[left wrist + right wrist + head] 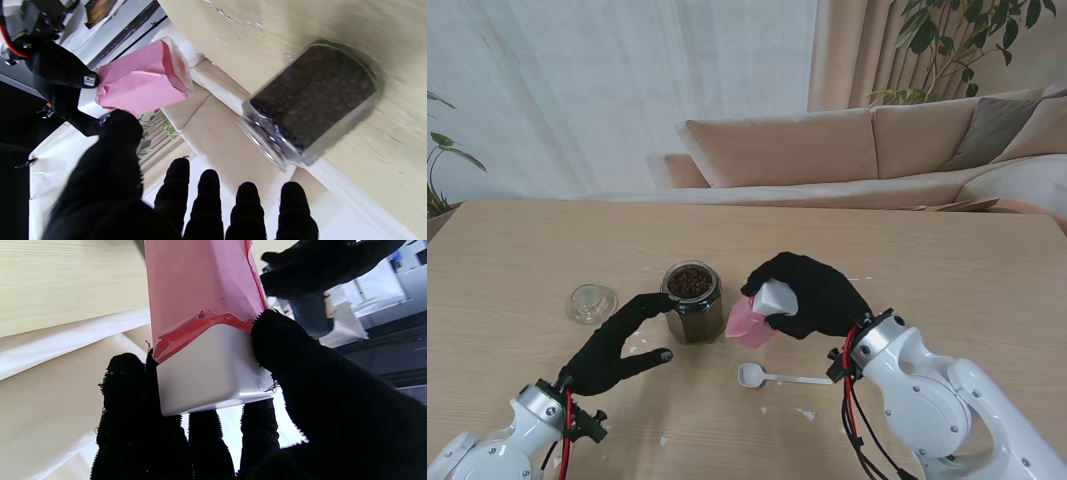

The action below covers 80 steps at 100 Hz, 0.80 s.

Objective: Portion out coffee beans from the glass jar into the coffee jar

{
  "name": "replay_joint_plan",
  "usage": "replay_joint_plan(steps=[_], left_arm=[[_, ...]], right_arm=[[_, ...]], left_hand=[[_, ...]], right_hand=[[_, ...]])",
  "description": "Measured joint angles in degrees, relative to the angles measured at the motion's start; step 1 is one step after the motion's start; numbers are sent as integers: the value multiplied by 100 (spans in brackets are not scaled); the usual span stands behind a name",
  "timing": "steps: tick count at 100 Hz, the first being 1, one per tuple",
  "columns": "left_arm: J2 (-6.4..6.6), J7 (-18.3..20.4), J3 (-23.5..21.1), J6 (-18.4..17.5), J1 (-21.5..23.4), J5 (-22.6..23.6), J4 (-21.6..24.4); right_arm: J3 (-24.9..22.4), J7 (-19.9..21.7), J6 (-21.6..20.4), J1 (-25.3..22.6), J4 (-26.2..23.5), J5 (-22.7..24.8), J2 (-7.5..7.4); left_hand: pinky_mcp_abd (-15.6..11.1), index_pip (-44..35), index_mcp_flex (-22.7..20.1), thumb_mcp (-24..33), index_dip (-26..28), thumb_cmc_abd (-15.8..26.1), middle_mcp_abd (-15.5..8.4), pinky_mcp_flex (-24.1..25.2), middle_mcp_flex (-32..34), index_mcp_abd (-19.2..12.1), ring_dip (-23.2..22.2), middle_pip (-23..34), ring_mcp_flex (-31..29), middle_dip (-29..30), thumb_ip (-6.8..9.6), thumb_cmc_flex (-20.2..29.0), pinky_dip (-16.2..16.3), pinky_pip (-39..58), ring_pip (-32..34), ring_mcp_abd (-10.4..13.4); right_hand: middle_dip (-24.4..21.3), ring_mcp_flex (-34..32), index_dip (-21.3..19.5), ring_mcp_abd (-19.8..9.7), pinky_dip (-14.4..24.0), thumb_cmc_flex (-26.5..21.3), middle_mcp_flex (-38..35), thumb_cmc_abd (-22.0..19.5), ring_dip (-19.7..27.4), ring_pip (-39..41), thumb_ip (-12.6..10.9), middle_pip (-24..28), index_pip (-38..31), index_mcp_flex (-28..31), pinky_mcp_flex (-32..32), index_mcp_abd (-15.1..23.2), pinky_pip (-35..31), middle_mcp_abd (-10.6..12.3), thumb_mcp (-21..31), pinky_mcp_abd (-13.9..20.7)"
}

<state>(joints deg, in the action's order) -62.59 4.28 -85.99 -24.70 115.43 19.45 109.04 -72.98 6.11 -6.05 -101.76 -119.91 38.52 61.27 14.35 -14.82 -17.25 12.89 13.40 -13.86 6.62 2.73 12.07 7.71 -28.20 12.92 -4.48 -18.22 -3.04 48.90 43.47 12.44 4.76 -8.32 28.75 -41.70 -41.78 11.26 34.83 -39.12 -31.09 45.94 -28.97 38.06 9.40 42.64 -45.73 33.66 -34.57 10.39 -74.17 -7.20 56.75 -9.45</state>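
Your right hand [812,295] is clamped on the coffee jar [762,310], the pink one with the white lid. In the right wrist view the thumb [283,340] presses one side of the white lid [213,370] and the fingers [123,386] wrap the other side, so the grip sits at the lid end. The jar is off the table and tilted, pink body pointing down and toward the glass jar [693,300], lid end up in your palm. Whether its lower end touches the table you can't tell from here.

Your left hand [622,345] holds nothing, fingers spread apart. In the stand view its fingertips reach up beside the glass jar on the jar's left; contact is hard to judge. The left wrist view shows four fingertips [208,186] and the thumb fanned out with a gap between them and the jar.

The glass jar stands upright on the table [947,260], open at the top, dark beans nearly to the rim. It sits between your two hands, just left of the pink jar.

Nearer to you, a white spoon [772,377] lies flat on the table, bowl to the left, handle running toward your right wrist. Off to the left, well apart from the jar, a clear round lid [592,302] rests on the table. A few pale flecks are scattered on the wood near your hands.
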Motion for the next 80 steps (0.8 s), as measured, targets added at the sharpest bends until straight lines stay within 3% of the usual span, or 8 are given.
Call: replay_joint_plan(steps=[7,24,38,44,60,65,80], left_arm=[[33,87,66,-51,-64,-104,16],[98,396,128,-152,-204,-46,27],[120,326,155,-247,-265,213,23],[121,294,170,-273,-281,231,18],[123,303,225,-290,-326,141,18],[128,368,240,-255,-334,22,26],[136,412,333,110,-359,-50,89]], right_arm=[[180,0,-50,124,67,-81,-4],[452,13,-280,350,283,-336,-3],[596,9,-439,449,410,-493,0],[665,9,-476,486,446,-588,0],[873,-18,-630,620,549,-737,1],[940,-65,-678,666,591,-767,7],[1146,-150,-793,825,716,-895,29]], left_hand=[[1,-71,64,289,38,-60,-7,-55,1,63,-40,66,-61,-65,0,-155,133,0,1,-1],[1,-109,550,1228,79,-644,-27,-109,-56,165,-45,-82,-64,-65,-21,-607,139,0,9,-1],[-4,729,600,1989,-146,-1114,-33,-177,-119,286,-45,-389,-65,-65,-104,-1101,136,0,9,-1],[-11,1055,686,2176,-148,-1125,-33,-178,-155,335,-45,-514,-65,-65,-151,-1221,130,0,9,0],[-66,1200,686,2224,-64,-1250,-33,-180,-181,412,-46,-582,-65,-85,-164,-1311,127,0,9,0],[-66,1202,686,2224,21,-1250,-25,-180,-181,475,-46,-583,-65,-138,-164,-1318,127,0,9,0],[-66,1203,686,2224,131,-1250,-8,-180,-181,557,-47,-583,-65,-204,-165,-1319,127,0,9,0]], right_hand=[[0,-2,0,5,-5,0,0,0,0,0,0,0,0,1,-13,0,0,0,1,0],[1,-2,0,6,-5,0,-9,3,-10,0,0,0,0,3,-20,0,0,-5,1,0],[1,-6,0,7,-6,-2,-24,12,-13,0,0,0,0,5,-22,0,0,-10,1,0],[1,-6,0,7,-6,-2,-24,12,-15,0,0,-1,0,5,-22,0,0,-10,2,0],[4,-51,0,9,-6,-5,-69,59,-20,1,1,-13,0,7,-37,0,0,-17,5,0],[4,-55,0,10,-6,-23,-75,62,-20,1,109,-13,0,8,-49,0,0,-18,6,0],[4,-56,0,24,-6,-57,-77,72,-21,1,196,-13,0,8,-57,0,0,-24,6,0]])
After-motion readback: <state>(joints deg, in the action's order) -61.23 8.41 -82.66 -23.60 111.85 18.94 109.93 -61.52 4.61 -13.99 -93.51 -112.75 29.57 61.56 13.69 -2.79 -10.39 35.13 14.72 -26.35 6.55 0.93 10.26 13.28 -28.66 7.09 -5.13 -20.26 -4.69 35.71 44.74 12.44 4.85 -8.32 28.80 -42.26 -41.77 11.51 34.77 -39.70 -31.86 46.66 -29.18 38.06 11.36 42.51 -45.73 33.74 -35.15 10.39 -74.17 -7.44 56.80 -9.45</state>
